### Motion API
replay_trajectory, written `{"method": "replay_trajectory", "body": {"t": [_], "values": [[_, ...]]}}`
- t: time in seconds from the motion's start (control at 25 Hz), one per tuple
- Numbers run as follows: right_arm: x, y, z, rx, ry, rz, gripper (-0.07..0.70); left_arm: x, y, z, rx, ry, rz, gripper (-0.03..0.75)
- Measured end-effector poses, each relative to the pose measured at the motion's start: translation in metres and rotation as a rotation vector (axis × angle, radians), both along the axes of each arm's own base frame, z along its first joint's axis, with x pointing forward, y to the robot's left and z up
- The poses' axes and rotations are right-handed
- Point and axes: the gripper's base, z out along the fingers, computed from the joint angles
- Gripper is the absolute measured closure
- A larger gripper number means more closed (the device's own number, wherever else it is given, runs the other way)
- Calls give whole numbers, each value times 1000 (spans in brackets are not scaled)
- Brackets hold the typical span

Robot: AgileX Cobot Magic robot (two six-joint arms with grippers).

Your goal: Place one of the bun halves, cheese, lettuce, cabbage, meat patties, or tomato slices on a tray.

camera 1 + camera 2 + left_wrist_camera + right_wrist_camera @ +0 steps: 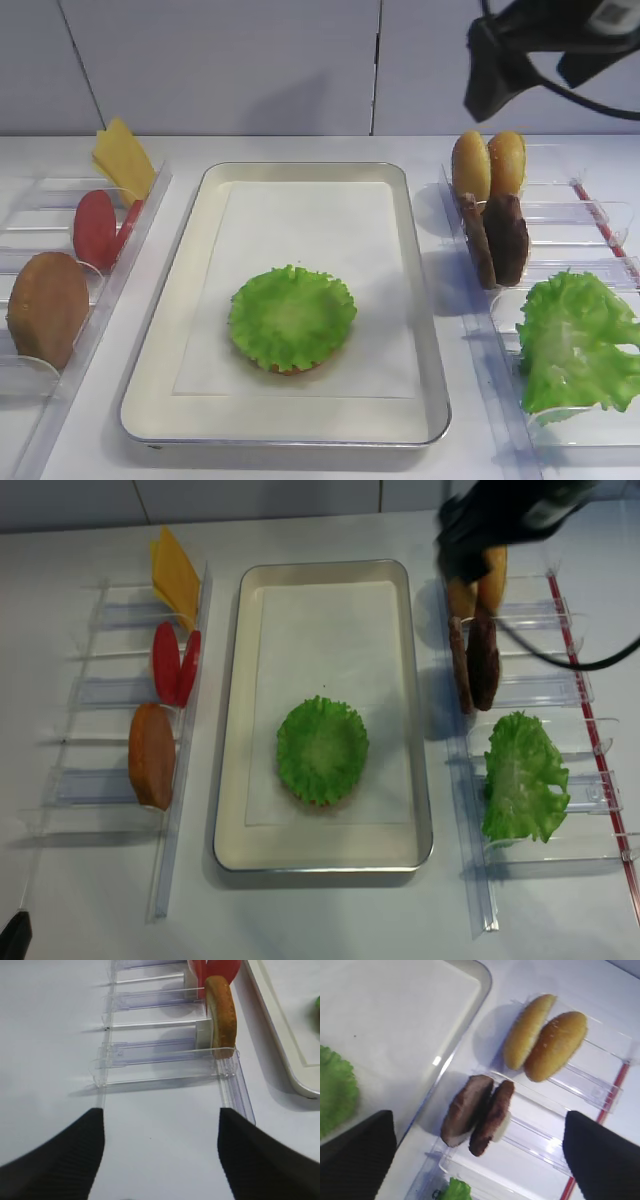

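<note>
the bright green frilly lettuce leaf (292,317) lies flat, roughly round with no clear long axis, on something brownish on the white paper liner of the silver metal tray (425,330), left of the right tool (480,1152), whose black fingers stand wide apart and empty above the dark rough meat patties (477,1116) standing on edge.

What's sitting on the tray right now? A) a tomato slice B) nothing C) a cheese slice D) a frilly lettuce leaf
D: a round frilly lettuce leaf lies on something brownish on the white liner of the tray, with a bit of that showing under its near edge; the cheese and tomato slices are in the bins left of the tray.
</note>
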Motion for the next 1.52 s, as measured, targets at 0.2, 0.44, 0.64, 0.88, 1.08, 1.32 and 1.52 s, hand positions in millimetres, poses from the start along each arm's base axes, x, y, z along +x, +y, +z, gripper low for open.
{"method": "replay_trajectory", "body": {"t": [0.2, 0.44, 0.64, 0.88, 1.08, 1.32, 1.52], "values": [[-38, -36, 7, 65, -73, -69, -57, 0, 0, 0, 0, 0, 0, 244], [-135, -61, 0, 110, -195, -91, -56, 0, 0, 0, 0, 0, 0, 244], [-195, -81, -28, 118, -215, -195, -55, 0, 0, 0, 0, 0, 0, 244], [-243, -84, -73, 143, -246, -214, -53, 0, 0, 0, 0, 0, 0, 244], [-272, -88, -92, 139, -305, -248, -36, 0, 0, 0, 0, 0, 0, 244], [-295, -95, -96, 159, -454, -322, 12, 0, 0, 0, 0, 0, 0, 244], [-296, -96, -97, 157, -465, -339, 16, 0, 0, 0, 0, 0, 0, 244]]}}
